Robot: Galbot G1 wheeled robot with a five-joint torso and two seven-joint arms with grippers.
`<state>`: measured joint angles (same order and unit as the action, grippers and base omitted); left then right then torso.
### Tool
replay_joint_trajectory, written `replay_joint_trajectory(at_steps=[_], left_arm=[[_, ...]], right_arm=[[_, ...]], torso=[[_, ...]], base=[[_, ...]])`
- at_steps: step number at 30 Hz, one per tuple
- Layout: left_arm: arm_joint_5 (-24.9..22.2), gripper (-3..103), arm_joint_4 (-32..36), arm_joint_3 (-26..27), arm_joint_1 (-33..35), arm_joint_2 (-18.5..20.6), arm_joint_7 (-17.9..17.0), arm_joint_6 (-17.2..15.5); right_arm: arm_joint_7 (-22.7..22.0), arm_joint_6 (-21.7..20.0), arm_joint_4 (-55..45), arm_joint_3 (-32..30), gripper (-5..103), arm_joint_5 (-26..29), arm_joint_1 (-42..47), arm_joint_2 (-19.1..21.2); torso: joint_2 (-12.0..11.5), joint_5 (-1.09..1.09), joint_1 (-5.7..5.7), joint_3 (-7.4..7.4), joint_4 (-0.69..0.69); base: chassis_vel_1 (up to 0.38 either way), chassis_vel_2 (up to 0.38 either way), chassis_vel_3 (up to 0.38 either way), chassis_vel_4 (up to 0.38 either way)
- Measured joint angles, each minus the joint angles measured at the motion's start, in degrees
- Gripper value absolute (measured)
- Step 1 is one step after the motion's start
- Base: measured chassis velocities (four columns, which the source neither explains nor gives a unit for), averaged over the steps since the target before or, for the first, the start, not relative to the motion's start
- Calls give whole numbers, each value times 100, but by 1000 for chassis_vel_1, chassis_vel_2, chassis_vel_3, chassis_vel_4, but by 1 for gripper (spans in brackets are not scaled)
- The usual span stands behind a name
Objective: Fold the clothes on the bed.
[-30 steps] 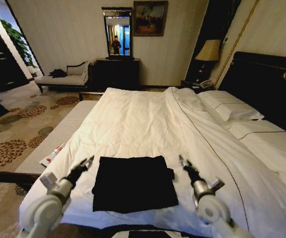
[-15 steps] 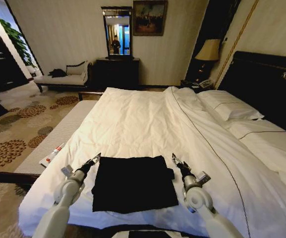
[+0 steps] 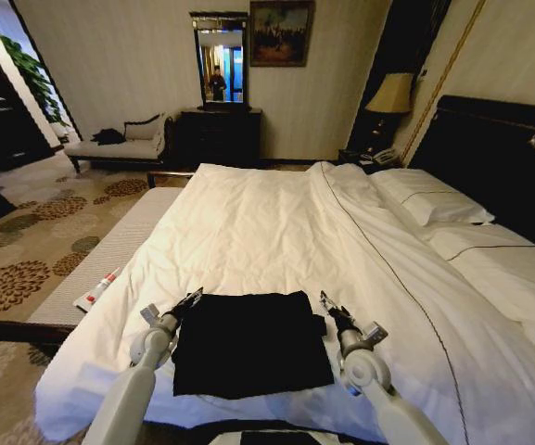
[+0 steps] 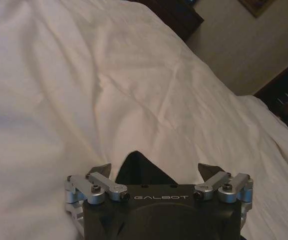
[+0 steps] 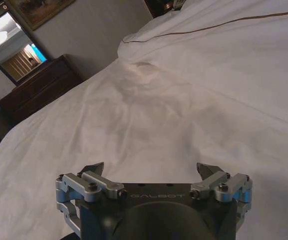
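Shirt [image 3: 251, 343], black, partly folded into rectangle, lies flat on duvet at near edge of bed [image 3: 276, 222]. Left gripper [image 3: 190, 300] at far-left corner, right gripper [image 3: 326, 303] at far-right corner, both spread wide, empty. Step: reaching corners. Next: likely lower, pinch both far corners evenly.

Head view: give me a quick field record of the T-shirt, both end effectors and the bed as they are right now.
garment: black T-shirt, lying flat in a rough rectangle near the close side edge of the bed
surface: white duvet, lightly creased
left end effector: open, at the shirt's far left corner
right end effector: open, at the shirt's far right corner
grasp: neither end effector is closed on fabric
pillows: white, by the dark headboard
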<state>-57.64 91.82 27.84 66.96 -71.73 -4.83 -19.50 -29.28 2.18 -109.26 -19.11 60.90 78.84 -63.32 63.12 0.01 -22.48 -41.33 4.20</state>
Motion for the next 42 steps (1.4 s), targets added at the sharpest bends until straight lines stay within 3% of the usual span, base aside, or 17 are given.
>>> replay_joint_trajectory(at_steps=[2, 4, 5, 7, 9, 13, 15, 22, 26, 33, 37, 39, 42], left_arm=[[20, 96, 5, -24, 8, -2, 19, 9], [46, 81, 2, -43, 8, -22, 26, 33], [46, 81, 2, -43, 8, -22, 26, 33], [47, 70, 6, -42, 16, -37, 20, 38], [46, 70, 11, -40, 28, -39, 15, 38], [50, 47, 21, 18, 104, -45, -4, 41], [47, 42, 29, 42, 119, -44, -7, 42], [-117, 20, 117, 158, 195, 7, -22, 7], [-123, 4, 109, 186, 182, 28, -24, 2], [-231, 2, 38, 321, 66, 77, -57, -1], [-418, 2, 14, 440, -66, 143, -140, -2], [-427, 2, 14, 448, -70, 149, -146, -2], [-454, 2, 32, 493, -50, 213, -166, -2]], right_arm=[[2, 0, 22, -7, 100, 0, 0, 1], [5, 0, 56, -19, 100, -3, 2, 9], [5, 0, 56, -19, 100, -3, 2, 9], [7, 2, 74, -30, 100, -6, 2, 21], [7, 3, 81, -32, 100, -7, 2, 23], [11, 9, 140, -34, 100, -11, -31, 21], [43, 17, 163, -34, 100, -15, -49, 22], [916, 278, 424, 61, 100, -189, -236, 70], [1028, 257, 519, 152, 100, -70, -405, 43], [1183, 39, 853, 228, 100, 269, -654, 66], [1750, -238, 1421, 269, 100, 810, -1062, 48], [1794, -272, 1465, 278, 100, 837, -1093, 44], [2324, -635, 1745, 383, 100, 972, -1287, 25]], torso=[[0, 0, 0, 0, 0], [0, -1, 1, 0, 0], [0, -1, 1, 0, 0], [0, -1, 1, 0, 1], [0, -1, 1, 0, 1], [0, -1, 1, 0, 1], [0, -1, 1, 0, 1], [0, -1, 1, 0, 1], [0, -2, 1, 0, 0], [0, -1, 1, 0, 2], [0, -1, 0, 0, 1], [0, -1, 0, 0, 1], [0, -1, 0, 0, 0]], base=[[0, 0, 0, 0], [0, 0, 0, 0], [0, 0, 0, 0], [0, 0, 0, 0], [0, 0, 0, 0], [0, 0, 0, 0], [0, 0, 0, 0], [0, 0, 0, 0], [0, 0, 0, 0], [0, 0, 0, 0], [0, 0, 0, 0], [0, 0, 0, 0], [0, 0, 0, 0]])
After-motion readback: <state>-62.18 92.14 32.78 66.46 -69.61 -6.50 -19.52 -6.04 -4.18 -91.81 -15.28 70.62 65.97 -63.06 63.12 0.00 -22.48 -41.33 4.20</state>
